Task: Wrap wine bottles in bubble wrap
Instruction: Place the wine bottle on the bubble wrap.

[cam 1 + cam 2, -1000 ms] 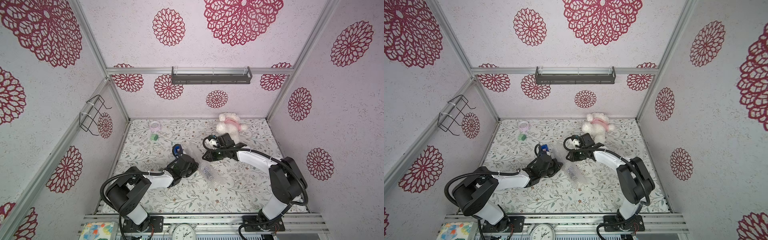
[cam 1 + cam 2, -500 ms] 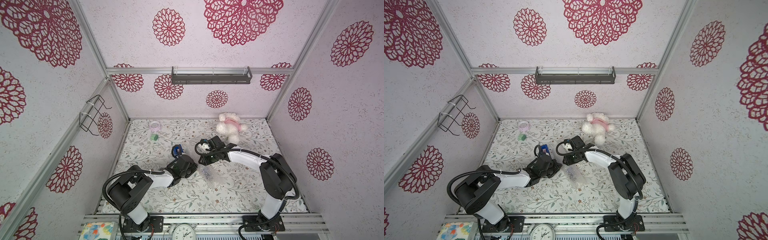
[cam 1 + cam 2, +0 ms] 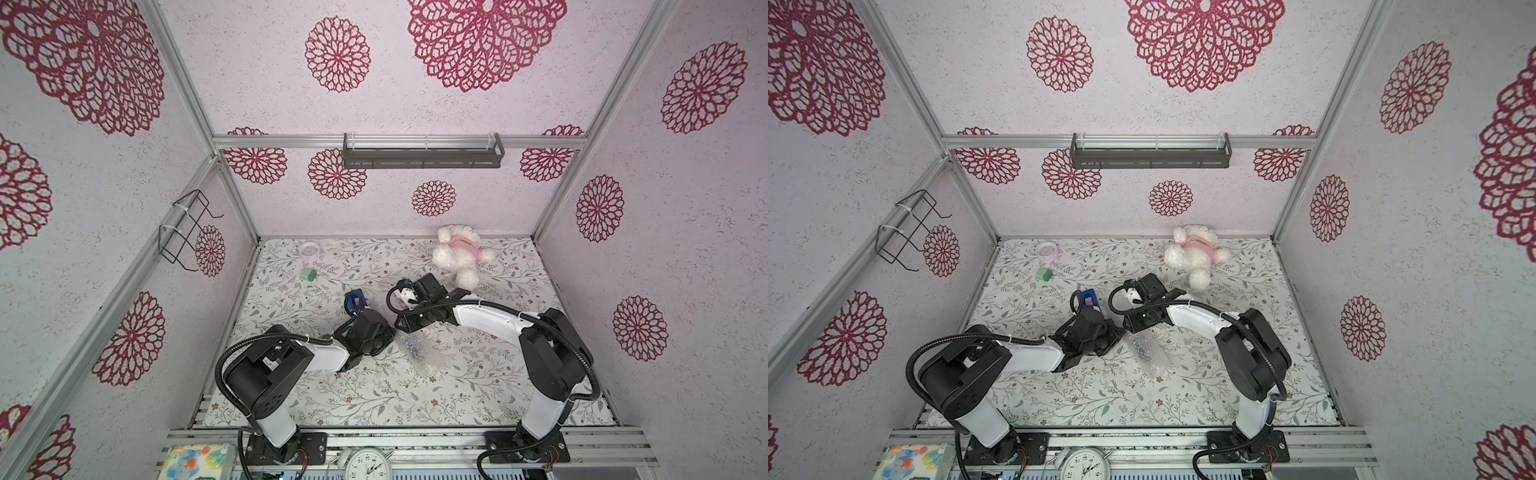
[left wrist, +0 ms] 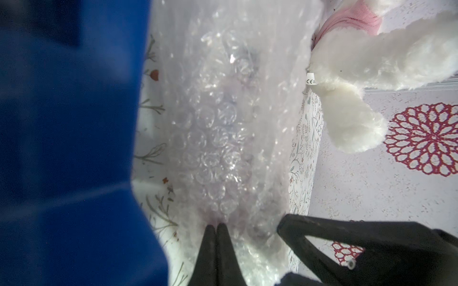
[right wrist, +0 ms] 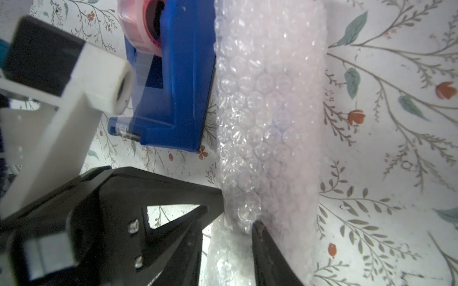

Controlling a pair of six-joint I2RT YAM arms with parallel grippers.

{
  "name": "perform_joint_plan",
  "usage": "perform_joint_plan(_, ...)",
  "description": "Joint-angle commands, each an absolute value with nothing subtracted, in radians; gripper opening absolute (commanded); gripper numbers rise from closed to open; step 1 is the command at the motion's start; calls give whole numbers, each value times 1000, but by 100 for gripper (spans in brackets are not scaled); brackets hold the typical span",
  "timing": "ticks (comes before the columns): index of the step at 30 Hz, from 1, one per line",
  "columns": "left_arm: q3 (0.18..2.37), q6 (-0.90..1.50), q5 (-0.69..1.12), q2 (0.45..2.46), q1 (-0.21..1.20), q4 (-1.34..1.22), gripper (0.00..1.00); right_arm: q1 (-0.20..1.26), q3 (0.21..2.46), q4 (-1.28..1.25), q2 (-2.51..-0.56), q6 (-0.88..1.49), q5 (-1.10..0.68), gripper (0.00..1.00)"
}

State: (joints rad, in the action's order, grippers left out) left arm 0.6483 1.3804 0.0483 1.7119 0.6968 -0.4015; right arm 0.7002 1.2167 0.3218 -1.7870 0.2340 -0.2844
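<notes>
Bubble wrap (image 3: 422, 355) lies rolled up mid-surface (image 3: 478, 395), running from 11 to 5 o'clock. A purplish tint inside suggests the wine bottle (image 5: 272, 126) is already bundled. The left end effector (image 4: 216, 229), tips pressed together, noses the roll's 11 o'clock end from the 9 o'clock side, likely pinning the loose flap. The right end effector (image 5: 238, 213), jaws apart, reaches the roll from the 3 o'clock side. The blue tape dispenser (image 5: 178, 74) sits just beside at 10 o'clock, handy for sealing.

Left arm (image 3: 322, 357): base at 7 o'clock, folded low, forearm pointing toward 2 o'clock.
Left gripper (image 4: 215, 226): fingers pressed together.
Right arm (image 3: 486, 320): base at 5 o'clock, elbow bent, forearm pointing toward 9 o'clock.
Right gripper (image 5: 233, 216): fingers parted.
</notes>
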Motion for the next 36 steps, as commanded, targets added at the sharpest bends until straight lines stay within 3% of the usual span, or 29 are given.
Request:
perform_joint_plan(1,668,1373,66,1758,681,-398,0,700,1192,346,-1741,265,-261,38)
perform_joint_plan(6,689,1346,88,1780,677,-407,0,676,1167,278,-1656,342,-296,48)
perform_joint_plan(12,730,1315,134,1810,671,-399,7,562,1095,195,-1584,468,-349,52)
perform_joint_plan(21,727,1284,144,1768,666,-376,30,552,1128,286,-1705,443,-366,53)
perform_joint_plan(25,727,1227,139,1692,651,-298,34,557,1127,274,-1713,451,-370,53)
perform_joint_plan(33,714,1144,166,1560,595,-214,36,560,1134,295,-1716,446,-359,52)
perform_joint_plan(36,729,1128,203,1580,591,-224,25,560,1131,297,-1712,449,-357,51)
